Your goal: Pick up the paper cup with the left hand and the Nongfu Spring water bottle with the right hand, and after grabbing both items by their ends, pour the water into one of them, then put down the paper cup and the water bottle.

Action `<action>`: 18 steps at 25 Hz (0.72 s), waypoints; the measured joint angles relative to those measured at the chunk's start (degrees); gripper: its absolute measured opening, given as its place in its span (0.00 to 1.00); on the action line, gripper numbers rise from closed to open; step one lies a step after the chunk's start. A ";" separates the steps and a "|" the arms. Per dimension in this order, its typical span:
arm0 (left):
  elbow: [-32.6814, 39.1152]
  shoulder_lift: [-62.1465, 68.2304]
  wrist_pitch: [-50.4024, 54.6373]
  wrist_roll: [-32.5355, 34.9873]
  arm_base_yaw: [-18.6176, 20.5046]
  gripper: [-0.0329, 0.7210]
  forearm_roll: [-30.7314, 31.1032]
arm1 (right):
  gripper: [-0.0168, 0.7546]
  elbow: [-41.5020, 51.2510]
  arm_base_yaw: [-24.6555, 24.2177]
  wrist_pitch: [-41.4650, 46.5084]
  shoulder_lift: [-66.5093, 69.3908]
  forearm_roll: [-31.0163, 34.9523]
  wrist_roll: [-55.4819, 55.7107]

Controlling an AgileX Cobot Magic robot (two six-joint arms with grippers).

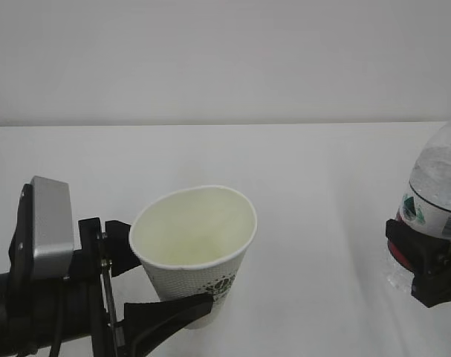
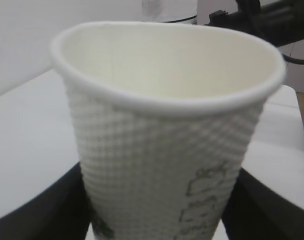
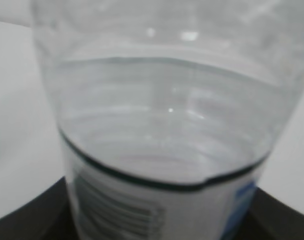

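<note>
One paper cup [image 1: 195, 242], one water bottle [image 1: 433, 201] — each apparently gripper-held.

The cup [image 1: 198, 249] is white with a dimpled texture, a cream inside, and dark green print low at 5 o'clock. The bottle [image 1: 437, 195] is clear and ribbed, with a white, green and red label. The table [image 1: 322, 186] is plain white.
</note>
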 joint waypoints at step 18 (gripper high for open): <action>-0.26 0.24 0.00 0.00 -5.81 0.75 -0.37 | 0.64 -3.96 0.00 0.00 0.00 -15.29 0.00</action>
